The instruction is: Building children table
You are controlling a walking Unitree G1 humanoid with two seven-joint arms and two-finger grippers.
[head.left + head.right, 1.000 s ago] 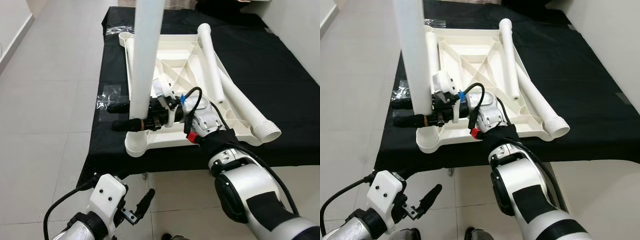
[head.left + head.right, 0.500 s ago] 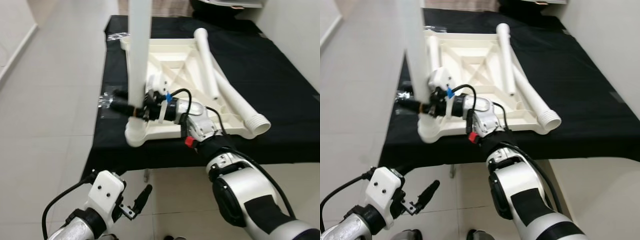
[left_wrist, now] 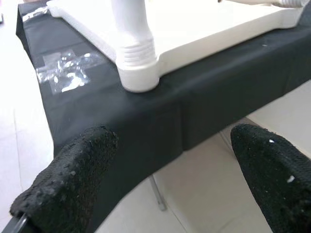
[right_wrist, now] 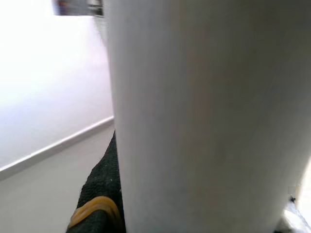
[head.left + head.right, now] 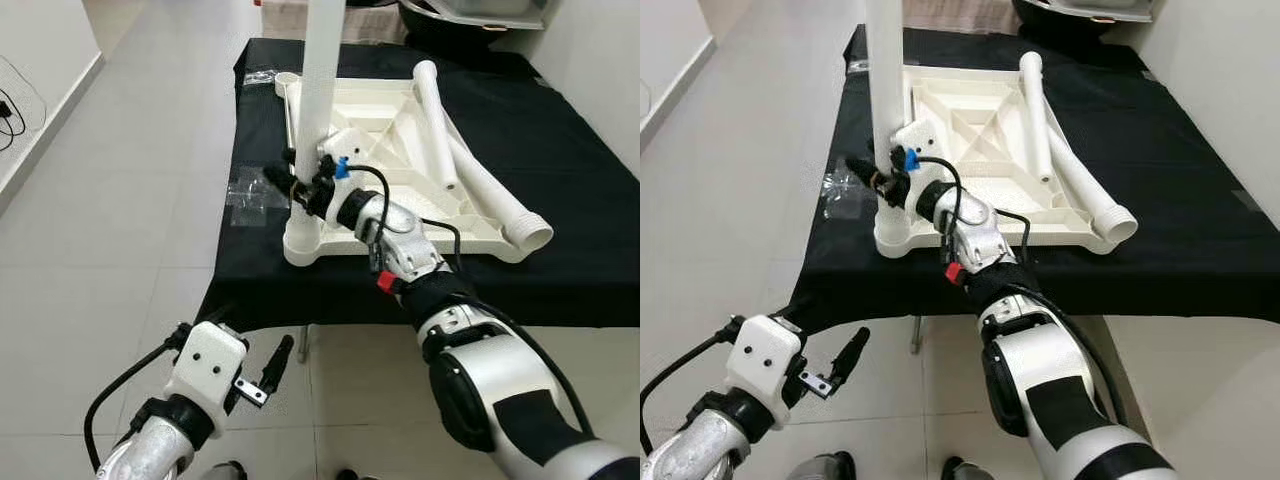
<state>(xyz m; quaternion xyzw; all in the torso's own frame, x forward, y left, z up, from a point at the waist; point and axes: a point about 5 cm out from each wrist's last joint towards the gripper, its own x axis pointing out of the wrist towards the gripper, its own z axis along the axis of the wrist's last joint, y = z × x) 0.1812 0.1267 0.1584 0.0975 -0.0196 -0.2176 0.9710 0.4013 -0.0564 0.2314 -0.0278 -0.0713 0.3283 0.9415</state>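
Right gripper (image 5: 297, 190) jaws clamp the upright leg (image 5: 322, 90) mid-frame; two loose legs (image 5: 440, 120) lie aslant on the upturned tabletop (image 5: 400, 215); left gripper (image 3: 165, 170) jaws apart.

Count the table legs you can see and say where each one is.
3. One leg stands upright in the tabletop's near-left corner socket, gripped by the right pincer. Two legs lie loose across its right side. A fourth may be hidden.

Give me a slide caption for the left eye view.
Right tool grips upright white leg in the upturned tabletop's corner socket.
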